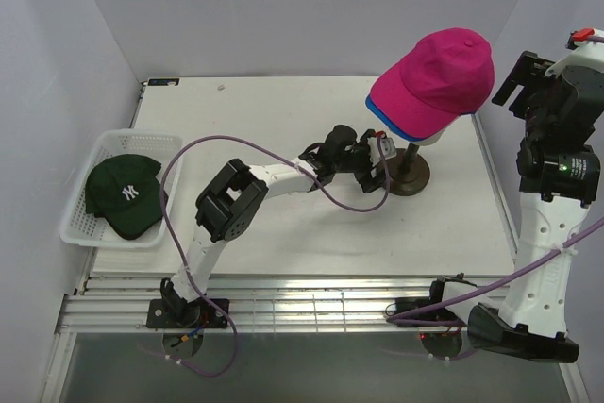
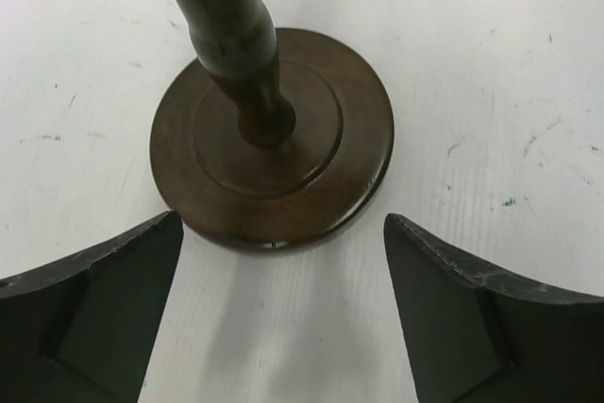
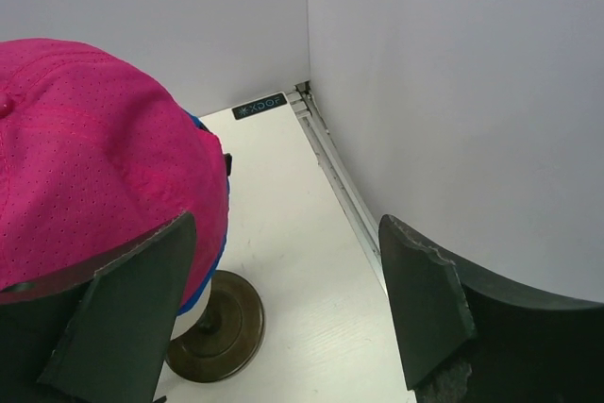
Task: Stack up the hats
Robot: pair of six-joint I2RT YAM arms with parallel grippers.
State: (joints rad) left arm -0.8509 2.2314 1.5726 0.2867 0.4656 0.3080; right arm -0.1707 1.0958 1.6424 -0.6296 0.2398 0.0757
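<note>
at the near left, a white plastic mesh basket (image 1: 80, 228) holds the dark green fabric cap with a white ny logo (image 1: 123, 197), the only thing lying in it. further in, the left gripper (image 2: 281, 233) sits low over the white table (image 1: 283, 120), fingers wide apart and holding nothing, just short of the dark round wooden base (image 2: 274, 139). above that base, the magenta pink cap (image 1: 436, 68) sits over the royal blue cap (image 1: 389, 122). the right gripper (image 3: 286, 224) hangs near them, spread and empty.
</note>
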